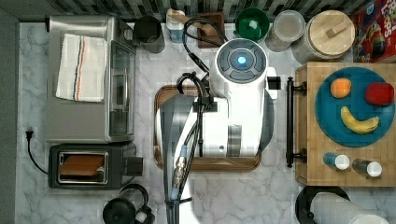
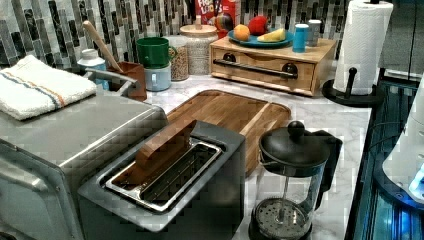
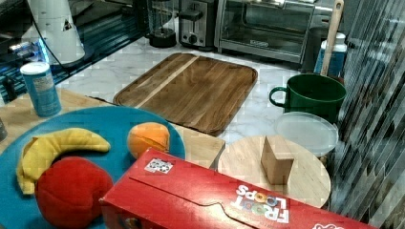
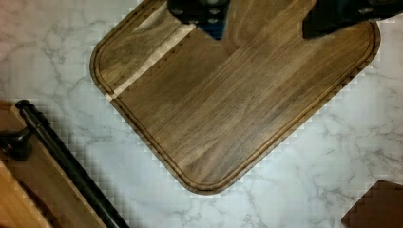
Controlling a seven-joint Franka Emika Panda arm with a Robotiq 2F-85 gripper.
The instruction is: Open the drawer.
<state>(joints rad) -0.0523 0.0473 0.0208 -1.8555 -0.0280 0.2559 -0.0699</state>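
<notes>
Gripper (image 4: 263,23) hanging above cutting board (image 4: 228,99), fingers partly open, nothing held. Drawer (image 2: 265,67) shut, off to one side beyond board edge, across strip of bare counter. Handle (image 4: 66,164) long axis parallel to board's near edge. Likely needs sideways reach, then descent onto bar.

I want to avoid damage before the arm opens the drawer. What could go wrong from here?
1. The drawer box carries a blue plate of fruit and two shakers; a hard pull may shake them off.
2. The paper towel holder stands close beside the handle; the arm could bump it.
</notes>
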